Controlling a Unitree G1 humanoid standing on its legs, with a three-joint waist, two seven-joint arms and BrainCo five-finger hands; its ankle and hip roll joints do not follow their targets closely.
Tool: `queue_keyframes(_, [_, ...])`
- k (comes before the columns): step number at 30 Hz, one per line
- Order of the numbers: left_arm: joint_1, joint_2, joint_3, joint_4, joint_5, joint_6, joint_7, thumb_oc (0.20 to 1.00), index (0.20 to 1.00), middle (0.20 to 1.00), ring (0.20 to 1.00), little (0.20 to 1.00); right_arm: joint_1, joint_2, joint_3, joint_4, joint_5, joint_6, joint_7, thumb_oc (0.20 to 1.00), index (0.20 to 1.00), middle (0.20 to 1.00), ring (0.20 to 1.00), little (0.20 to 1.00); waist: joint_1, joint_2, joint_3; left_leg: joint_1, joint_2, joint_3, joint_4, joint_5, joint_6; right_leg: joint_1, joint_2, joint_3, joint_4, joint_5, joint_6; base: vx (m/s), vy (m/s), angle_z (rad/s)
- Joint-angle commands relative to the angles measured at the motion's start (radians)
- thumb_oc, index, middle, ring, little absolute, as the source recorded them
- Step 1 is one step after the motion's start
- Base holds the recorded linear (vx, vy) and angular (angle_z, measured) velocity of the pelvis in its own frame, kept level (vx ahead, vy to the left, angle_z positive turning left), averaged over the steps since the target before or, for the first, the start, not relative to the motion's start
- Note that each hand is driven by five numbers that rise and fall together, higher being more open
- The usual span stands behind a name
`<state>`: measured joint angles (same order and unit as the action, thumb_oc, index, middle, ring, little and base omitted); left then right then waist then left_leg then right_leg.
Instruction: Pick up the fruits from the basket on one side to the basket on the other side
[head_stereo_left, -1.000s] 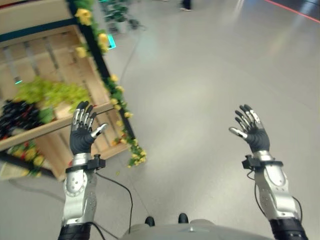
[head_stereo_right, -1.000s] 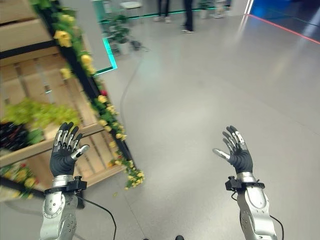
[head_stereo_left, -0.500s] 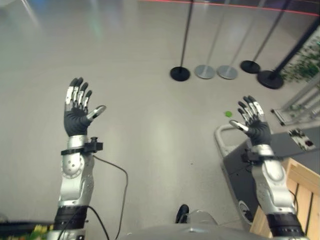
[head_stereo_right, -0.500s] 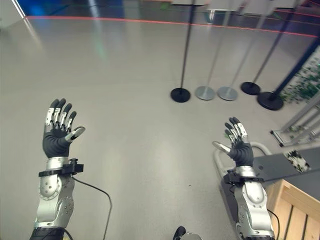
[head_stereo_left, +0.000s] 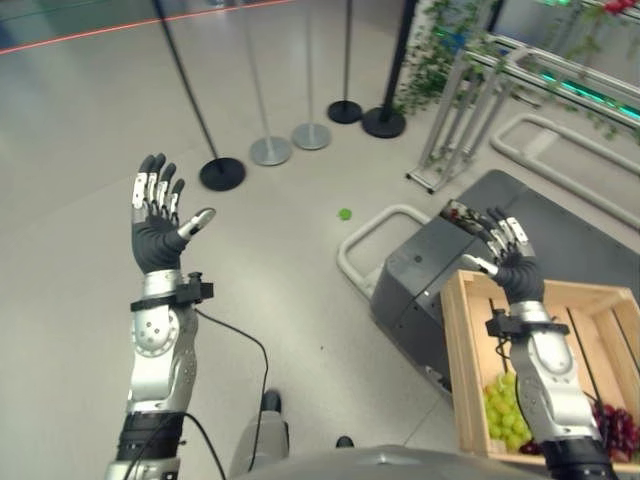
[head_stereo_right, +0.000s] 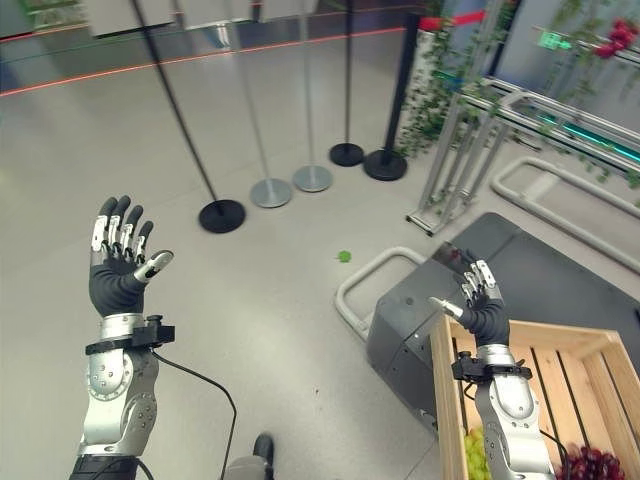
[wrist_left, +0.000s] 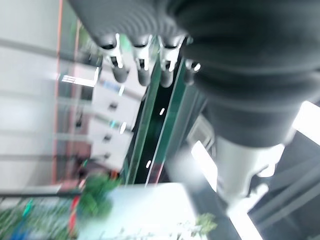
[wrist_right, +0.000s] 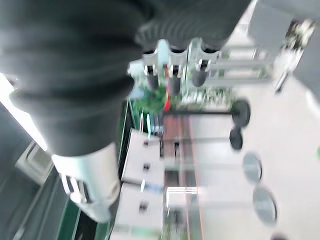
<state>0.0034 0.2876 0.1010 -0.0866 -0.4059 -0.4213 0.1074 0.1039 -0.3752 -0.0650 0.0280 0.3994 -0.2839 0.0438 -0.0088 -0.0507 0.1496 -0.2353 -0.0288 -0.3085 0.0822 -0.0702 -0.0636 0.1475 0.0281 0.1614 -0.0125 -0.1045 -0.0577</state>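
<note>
A wooden crate (head_stereo_left: 455, 330) stands at the lower right, on a dark grey platform. In it lie green grapes (head_stereo_left: 505, 410) and dark purple grapes (head_stereo_left: 612, 430). My right hand (head_stereo_left: 512, 262) is raised above the crate's far left corner, fingers straight, holding nothing. My left hand (head_stereo_left: 155, 235) is held up over bare floor on the left, open and empty, far from the crate. Both hands also show open in their wrist views, left hand (wrist_left: 145, 65) and right hand (wrist_right: 175, 70).
A small green fruit (head_stereo_left: 344, 214) lies on the floor to the left of the platform (head_stereo_left: 420, 270). Several black and silver stanchion posts with round bases (head_stereo_left: 222, 173) stand at the back. A metal railing (head_stereo_left: 455, 120) with greenery runs at the right rear.
The camera has swung round to the right: the first fruit stand left the picture, and the crate with grapes has come in at lower right. Both hands stay raised and open.
</note>
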Motion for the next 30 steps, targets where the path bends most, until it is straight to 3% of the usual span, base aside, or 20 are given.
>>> queue_keyframes(1, [-0.036, 0.037, 0.015, -0.035, 0.027, -0.055, -0.022, 1.0, 1.0, 1.0, 1.0, 1.0, -0.028, -0.029, -0.044, -0.054, -0.013, -0.05, 0.029, 1.0, 1.0, 1.0, 1.0, 1.0, 0.01, -0.005, 0.011, 0.012, -0.028, 0.05, 0.095, 0.121, -0.02, -0.018, 0.048, -0.032, -0.02, 0.011, 0.104, 0.12, 0.139, -1.51])
queue_keyframes(3, [-0.027, 0.038, 0.016, -0.04, 0.007, -0.057, -0.041, 1.0, 1.0, 1.0, 1.0, 1.0, -0.035, -0.033, -0.037, -0.045, -0.011, -0.043, 0.038, 1.0, 1.0, 1.0, 1.0, 1.0, 0.01, -0.005, -0.004, 0.048, -0.056, 0.032, 0.119, 0.065, 0.006, -0.022, 0.047, 0.024, 0.015, -0.001, 0.117, 0.2, 0.274, -1.79])
queue_keyframes(6, [-0.029, 0.038, -0.012, -0.033, -0.028, -0.05, -0.075, 1.0, 1.0, 1.0, 1.0, 1.0, -0.001, -0.023, -0.047, -0.05, -0.022, -0.027, 0.054, 1.0, 1.0, 1.0, 1.0, 1.0, -0.016, 0.0, -0.042, 0.12, -0.059, 0.127, 0.081, 0.027, 0.04, -0.028, 0.015, 0.062, 0.056, -0.02, 0.154, 0.21, 0.344, -0.96])
queue_keyframes(7, [-0.029, 0.039, -0.013, -0.032, -0.029, -0.051, -0.076, 1.0, 1.0, 1.0, 1.0, 1.0, 0.0, -0.023, -0.048, -0.051, -0.023, -0.026, 0.054, 1.0, 1.0, 1.0, 1.0, 1.0, -0.011, 0.001, -0.045, 0.116, -0.056, 0.131, 0.076, 0.034, 0.039, -0.034, 0.016, 0.066, 0.055, -0.015, 0.155, 0.17, 0.356, -1.22])
queue_keyframes(8, [-0.029, 0.041, -0.02, -0.03, -0.04, -0.046, -0.085, 1.0, 1.0, 1.0, 1.0, 1.0, 0.0, -0.022, -0.048, -0.048, -0.04, -0.019, 0.05, 1.0, 1.0, 1.0, 1.0, 1.0, -0.022, 0.003, -0.054, 0.138, -0.064, 0.165, 0.071, 0.007, 0.059, -0.045, -0.005, 0.071, 0.067, -0.021, 0.178, 0.03, 0.177, -1.14])
queue_keyframes(15, [-0.011, 0.045, -0.018, -0.031, -0.049, -0.038, -0.094, 1.0, 1.0, 1.0, 1.0, 1.0, -0.046, 0.002, -0.026, -0.017, -0.048, -0.012, 0.029, 1.0, 1.0, 1.0, 1.0, 1.0, -0.046, 0.015, -0.055, 0.18, -0.053, 0.319, 0.046, -0.035, 0.092, -0.144, -0.053, 0.108, 0.105, 0.012, 0.24, -0.02, 0.217, -1.01])
queue_keyframes(16, [0.0, 0.058, -0.001, -0.031, -0.036, -0.038, -0.074, 1.0, 1.0, 1.0, 1.0, 1.0, -0.072, 0.011, -0.013, -0.008, -0.045, -0.014, 0.019, 1.0, 1.0, 1.0, 1.0, 1.0, -0.033, 0.019, -0.031, 0.197, -0.027, 0.377, 0.047, -0.049, 0.088, -0.195, -0.105, -0.026, 0.117, 0.035, 0.243, -0.1, 0.081, -1.63])
queue_keyframes(17, [-0.001, 0.059, 0.0, -0.031, -0.036, -0.038, -0.074, 1.0, 1.0, 1.0, 1.0, 1.0, -0.074, 0.012, -0.012, -0.007, -0.045, -0.014, 0.019, 1.0, 1.0, 1.0, 1.0, 1.0, -0.033, 0.018, -0.033, 0.193, -0.026, 0.378, 0.045, -0.044, 0.087, -0.2, -0.104, -0.024, 0.115, 0.04, 0.242, -0.15, 0.016, -1.82])
queue_keyframes(18, [0.014, 0.073, 0.019, -0.042, -0.025, -0.037, -0.064, 1.0, 1.0, 1.0, 1.0, 1.0, -0.1, 0.024, -0.001, 0.005, -0.036, -0.02, 0.007, 1.0, 1.0, 1.0, 1.0, 1.0, 0.001, 0.029, -0.025, 0.201, 0.001, 0.419, 0.038, -0.047, 0.076, -0.2, -0.178, -0.225, 0.106, 0.042, 0.234, -0.12, -0.011, -2.04])
queue_keyframes(19, [0.041, 0.074, 0.033, -0.054, -0.012, -0.035, -0.063, 1.0, 1.0, 1.0, 1.0, 1.0, -0.102, 0.028, 0.0, 0.012, -0.041, -0.018, 0.004, 1.0, 1.0, 1.0, 1.0, 1.0, 0.008, 0.032, -0.027, 0.202, 0.01, 0.44, 0.028, -0.047, 0.074, -0.191, -0.207, -0.316, 0.103, 0.055, 0.218, -0.12, 0.015, -1.2])
queue_keyframes(20, [0.054, 0.075, 0.036, -0.056, -0.005, -0.035, -0.067, 1.0, 1.0, 1.0, 1.0, 1.0, -0.102, 0.026, 0.004, 0.021, -0.049, -0.013, 0.007, 1.0, 1.0, 1.0, 1.0, 1.0, 0.008, 0.031, -0.027, 0.211, 0.009, 0.452, 0.013, -0.045, 0.074, -0.192, -0.214, -0.345, 0.103, 0.066, 0.216, -0.11, 0.058, -1.04])
queue_keyframes(21, [0.081, 0.077, 0.05, -0.06, 0.006, -0.026, -0.073, 1.0, 1.0, 1.0, 1.0, 1.0, -0.12, 0.034, 0.013, 0.036, -0.062, -0.003, 0.005, 1.0, 1.0, 1.0, 1.0, 1.0, 0.031, 0.036, -0.022, 0.225, 0.017, 0.487, -0.004, -0.039, 0.075, -0.203, -0.26, -0.464, 0.159, 0.074, 0.217, -0.07, 0.052, -0.68])
queue_keyframes(23, [0.096, 0.075, 0.053, -0.051, 0.015, -0.019, -0.077, 1.0, 1.0, 1.0, 1.0, 1.0, -0.114, 0.035, 0.013, 0.034, -0.059, 0.0, 0.01, 1.0, 1.0, 1.0, 1.0, 1.0, 0.03, 0.033, -0.022, 0.228, 0.012, 0.496, -0.004, -0.036, 0.075, -0.179, -0.26, -0.482, 0.177, 0.061, 0.22, -0.02, -0.009, -0.74])
queue_keyframes(24, [0.106, 0.069, 0.045, -0.023, 0.023, -0.011, -0.091, 1.0, 1.0, 1.0, 1.0, 1.0, -0.099, 0.037, 0.008, 0.035, -0.066, 0.003, 0.023, 1.0, 1.0, 1.0, 1.0, 1.0, 0.016, 0.022, -0.029, 0.246, 0.0, 0.492, -0.026, -0.034, 0.069, -0.171, -0.22, -0.411, 0.137, 0.049, 0.223, 0.03, -0.084, -0.41])
queue_keyframes(25, [0.105, 0.064, 0.045, -0.003, 0.019, -0.007, -0.096, 1.0, 1.0, 1.0, 1.0, 1.0, -0.091, 0.036, 0.001, 0.036, -0.068, 0.004, 0.024, 1.0, 1.0, 1.0, 1.0, 1.0, 0.015, 0.017, -0.036, 0.246, -0.001, 0.489, -0.032, -0.026, 0.069, -0.169, -0.215, -0.398, 0.115, 0.059, 0.221, 0.05, -0.153, -0.06])
queue_keyframes(30, [0.109, 0.057, 0.024, 0.04, 0.036, 0.004, -0.109, 1.0, 1.0, 1.0, 1.0, 1.0, -0.069, 0.047, -0.021, 0.025, -0.06, -0.004, 0.011, 1.0, 1.0, 1.0, 1.0, 1.0, 0.011, 0.017, -0.056, 0.255, 0.025, 0.499, -0.053, -0.01, 0.053, -0.132, -0.189, -0.417, 0.038, 0.071, 0.217, 0.05, -0.153, 0.12])
